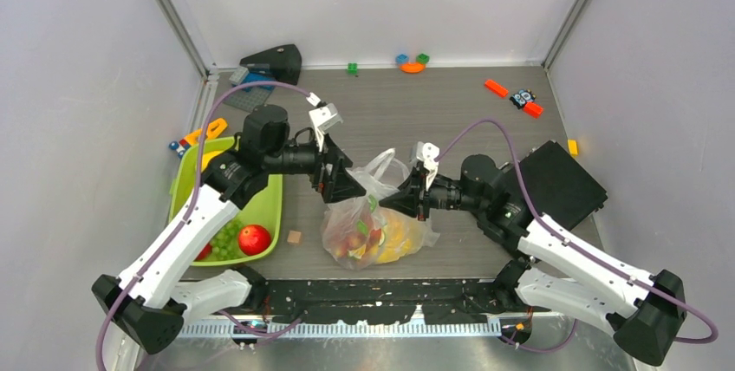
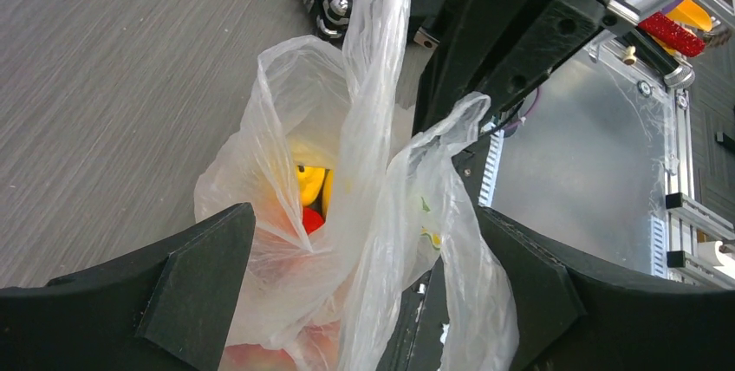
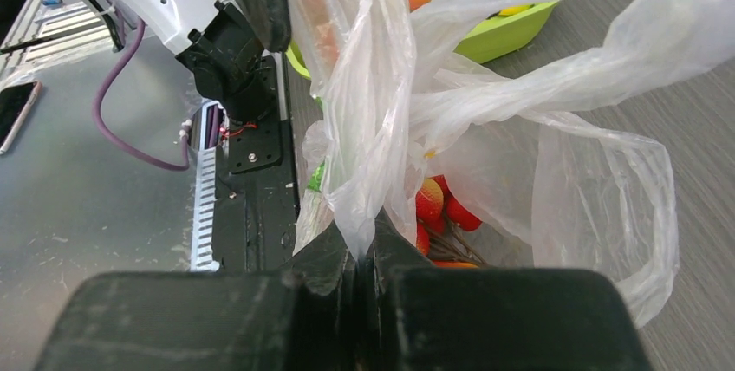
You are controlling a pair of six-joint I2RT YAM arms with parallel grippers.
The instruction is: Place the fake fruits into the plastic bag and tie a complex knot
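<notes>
The plastic bag [image 1: 379, 215] stands on the table [image 1: 433, 111] at near centre, between both arms, with fake fruits [image 1: 381, 239] visible through its lower half. The film is thin, soft and probably slippery; it should collapse under any push, and the load is likely light. The right gripper [image 3: 364, 254] is clenched on a bunched strip of film. The left gripper [image 2: 364, 232] is released, jaws spread wide either side of the upright handle loop [image 2: 377, 33]. Hold is best taken on the gathered loops, not the bulging body. An apple [image 1: 253, 238] and grapes [image 1: 227, 237] lie in the green tray [image 1: 269, 202] at left.
</notes>
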